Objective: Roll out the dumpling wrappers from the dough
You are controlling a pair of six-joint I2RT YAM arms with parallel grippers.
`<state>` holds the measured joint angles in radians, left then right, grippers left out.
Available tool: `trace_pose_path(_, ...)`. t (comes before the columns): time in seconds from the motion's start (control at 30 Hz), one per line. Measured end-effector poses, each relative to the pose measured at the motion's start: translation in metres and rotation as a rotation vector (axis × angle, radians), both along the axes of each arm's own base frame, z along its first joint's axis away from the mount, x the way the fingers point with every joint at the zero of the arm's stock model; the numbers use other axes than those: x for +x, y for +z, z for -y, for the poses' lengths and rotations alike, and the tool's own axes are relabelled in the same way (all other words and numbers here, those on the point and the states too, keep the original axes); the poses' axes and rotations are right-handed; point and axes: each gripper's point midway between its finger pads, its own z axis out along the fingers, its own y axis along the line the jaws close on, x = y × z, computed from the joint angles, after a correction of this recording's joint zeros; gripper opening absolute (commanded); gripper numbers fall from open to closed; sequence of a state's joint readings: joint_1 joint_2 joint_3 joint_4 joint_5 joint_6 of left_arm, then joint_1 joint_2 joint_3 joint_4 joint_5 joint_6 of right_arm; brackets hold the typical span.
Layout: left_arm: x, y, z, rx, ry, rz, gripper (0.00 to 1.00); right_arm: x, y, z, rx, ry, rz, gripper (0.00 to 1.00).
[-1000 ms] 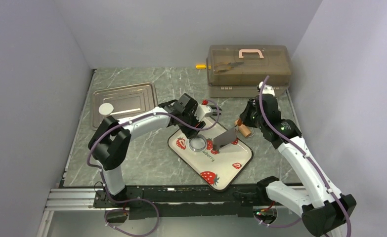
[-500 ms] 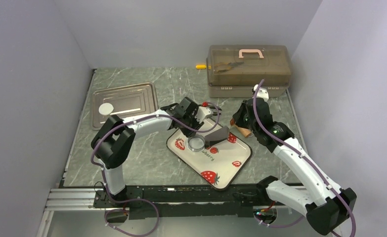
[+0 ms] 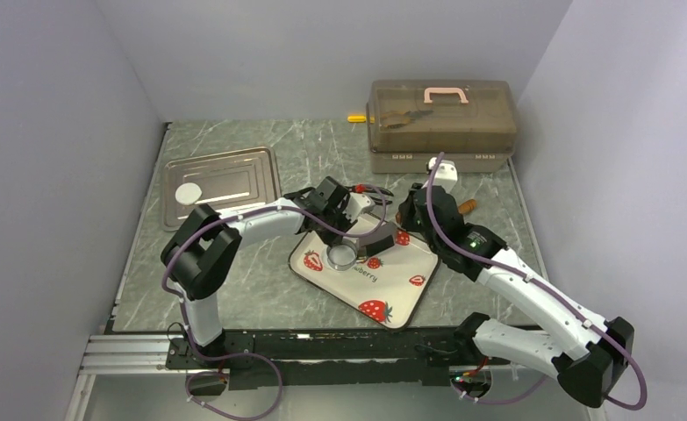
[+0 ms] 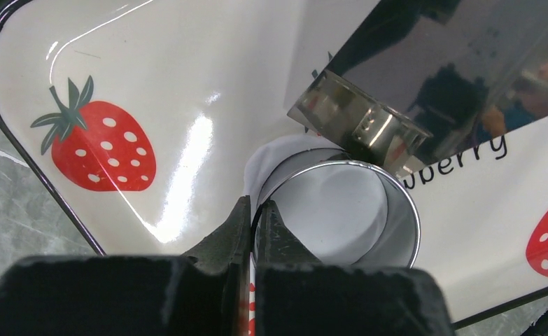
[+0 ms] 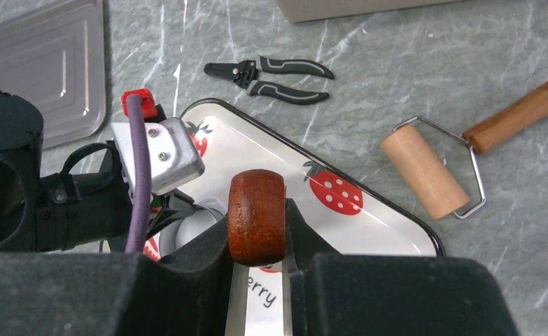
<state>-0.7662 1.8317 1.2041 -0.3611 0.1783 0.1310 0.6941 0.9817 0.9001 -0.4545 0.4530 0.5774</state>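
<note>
One thin white round wrapper (image 3: 188, 193) lies on the silver metal tray (image 3: 234, 171). The flattened white dough (image 4: 337, 206) sits on the strawberry plate (image 4: 187, 84) inside a shiny ring (image 4: 405, 217), whose wall the left tool (image 4: 255, 210) pinches. The right tool (image 5: 257, 238) clamps a wooden-handled scraper (image 4: 432, 70). More cutting likely remains.

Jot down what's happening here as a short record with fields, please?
Left tool: shut on the wall of the metal ring
Metal ring: standing on the dough, on the strawberry tray
Right tool: shut on the scraper by its wooden handle, blade down beside the ring
Roller: lying on the table, right of the strawberry tray, not held
Wrapper: one white disc at the left side of the steel tray
Pliers: on the table behind the strawberry tray
</note>
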Motion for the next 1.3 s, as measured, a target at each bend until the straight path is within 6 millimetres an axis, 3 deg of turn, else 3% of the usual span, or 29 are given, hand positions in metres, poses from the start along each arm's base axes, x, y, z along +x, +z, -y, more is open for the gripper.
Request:
trace_pose_path(0.43, 0.000, -0.001, -0.004, -0.010, 0.000, 0.028, 0.00, 0.006, 0.012, -0.042, -0.191, 0.098, 0.077, 0.00)
trace_pose_path(0.57, 0.002, -0.001, -0.005, -0.009, 0.004, 0.039, 0.00, 0.013, 0.013, -0.046, -0.274, 0.085, 0.044, 0.00)
trace_pose_path(0.8, 0.004, -0.001, -0.005, -0.005, -0.009, 0.069, 0.00, 0.014, 0.016, -0.027, -0.306, 0.039, 0.039, 0.00)
trace_pose_path(1.07, 0.006, -0.001, -0.006, 0.005, -0.002, 0.086, 0.00, 0.012, 0.021, 0.023, -0.436, -0.025, 0.013, 0.00)
trace_pose_path(1.17, 0.006, -0.001, -0.006, 0.005, -0.001, 0.087, 0.00, 0.010, 0.022, 0.026, -0.431, 0.000, 0.004, 0.00)
trace_pose_path(1.3, 0.007, -0.001, -0.006, 0.005, 0.000, 0.087, 0.00, 0.006, 0.024, 0.009, -0.348, 0.091, -0.013, 0.00)
